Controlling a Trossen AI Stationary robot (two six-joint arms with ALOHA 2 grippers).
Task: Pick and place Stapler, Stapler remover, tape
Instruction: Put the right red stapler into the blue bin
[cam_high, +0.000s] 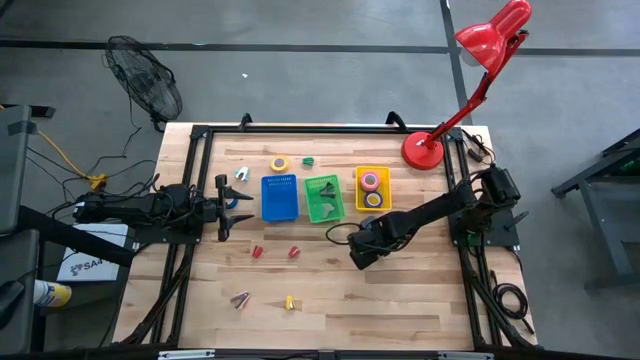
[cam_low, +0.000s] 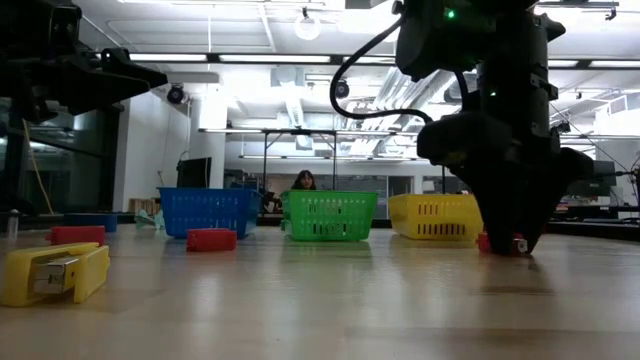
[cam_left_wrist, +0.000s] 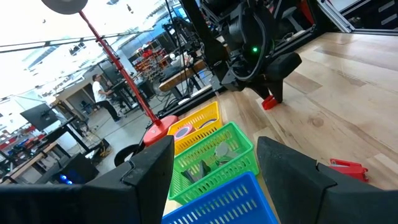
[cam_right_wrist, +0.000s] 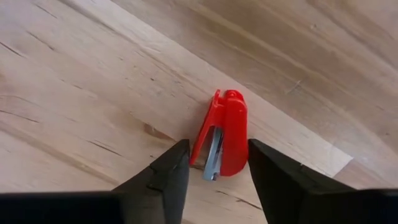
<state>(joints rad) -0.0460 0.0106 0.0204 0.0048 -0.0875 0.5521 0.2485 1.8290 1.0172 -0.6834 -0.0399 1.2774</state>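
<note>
The small red stapler (cam_right_wrist: 222, 134) lies flat on the counter (cam_high: 420, 300), directly between the two fingers (cam_right_wrist: 163, 175) of the right claw (cam_right_wrist: 214, 171). It lies lengthwise along the gap, so the pads face its long sides, which looks like the narrowest and surest span to pinch. The fingers stand just beside those sides and do not visibly press them; I judge the claw to be about to clench, with the stapler not yet grasped or lifted. In the low view the claw (cam_low: 508, 240) reaches down to the wood, the red body showing at its tips.

Ahead of the right claw, towards the lamp (cam_high: 470, 80), stand three bins in a row: the yellow bin (cam_high: 359, 190) holding tape rolls (cam_high: 371, 181), the green bin (cam_high: 324, 212) with dark pieces inside, and the blue bin (cam_high: 279, 198). The stretch between claw and bins is bare wood, so nothing seems to block a carry.

To the claw's side lie two more red staplers (cam_high: 293, 252), and further out a yellow stapler (cam_high: 289, 302) and another small piece (cam_high: 240, 298). A loose tape roll (cam_high: 279, 164) sits beyond the blue bin.

The left claw (cam_high: 224, 208) waits released, well apart, at the far side of the blue bin.
</note>
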